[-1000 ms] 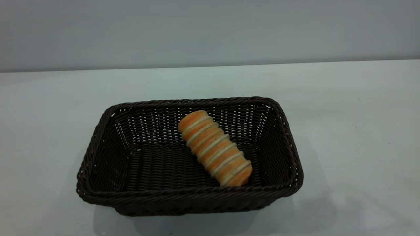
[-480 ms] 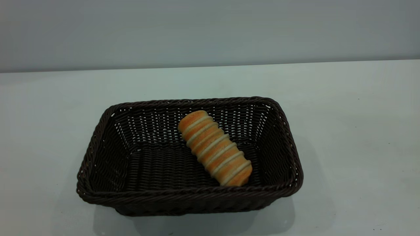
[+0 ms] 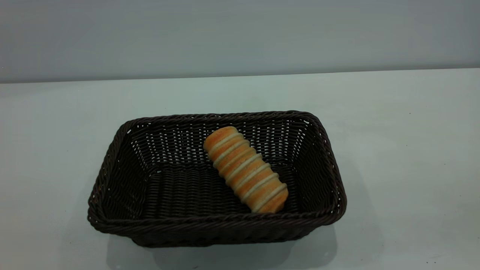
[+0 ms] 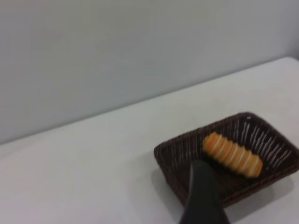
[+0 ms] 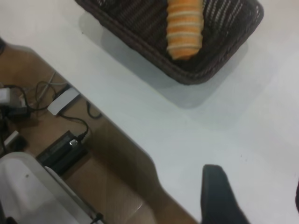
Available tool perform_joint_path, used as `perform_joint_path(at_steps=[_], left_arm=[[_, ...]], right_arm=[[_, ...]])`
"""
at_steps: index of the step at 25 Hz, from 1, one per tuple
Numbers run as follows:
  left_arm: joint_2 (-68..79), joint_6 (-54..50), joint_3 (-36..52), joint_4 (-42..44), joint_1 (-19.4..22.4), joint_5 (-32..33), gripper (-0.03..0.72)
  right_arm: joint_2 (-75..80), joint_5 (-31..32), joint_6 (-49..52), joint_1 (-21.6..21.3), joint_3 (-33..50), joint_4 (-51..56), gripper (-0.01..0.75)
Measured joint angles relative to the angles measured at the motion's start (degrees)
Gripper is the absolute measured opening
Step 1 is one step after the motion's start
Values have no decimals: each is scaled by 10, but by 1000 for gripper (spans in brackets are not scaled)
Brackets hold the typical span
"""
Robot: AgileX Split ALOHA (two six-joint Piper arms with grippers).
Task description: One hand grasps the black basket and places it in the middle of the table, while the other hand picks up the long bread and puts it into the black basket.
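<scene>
The black basket [image 3: 112, 165] stands on the white table [image 3: 393, 157] near its middle. The long bread [image 3: 245, 169] lies slantwise inside the basket, on its floor toward the right end. Neither gripper shows in the exterior view. In the left wrist view, part of my left gripper [image 4: 202, 186] hangs well away from the basket [image 4: 177, 161] and the bread [image 4: 232, 155]. In the right wrist view, my right gripper [image 5: 255, 179] is open and empty over bare table, well apart from the basket [image 5: 140, 28] and the bread [image 5: 184, 25].
The right wrist view shows the table's edge [image 5: 117, 121] with the brown floor below it, where cables and a black power strip [image 5: 63, 149] lie. A plain grey wall [image 3: 240, 37] stands behind the table.
</scene>
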Motion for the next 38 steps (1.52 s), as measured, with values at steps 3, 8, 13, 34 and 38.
perform_joint_path(at_steps=[3, 8, 13, 34, 38], left_arm=[[0, 0, 28, 6, 0, 0, 585], [-22, -1, 85, 9, 0, 0, 585], [-68, -7, 148, 23, 0, 0, 585], [-102, -32, 313, 23, 0, -14, 585], [-102, -34, 315, 23, 0, -15, 585]], right_arm=[[-20, 3, 0, 0, 20, -3, 378], [-38, 22, 0, 0, 26, -20, 378], [-61, 27, 5, 0, 26, -23, 378], [-65, 29, 10, 0, 27, -24, 378], [-65, 29, 9, 0, 27, -26, 378]])
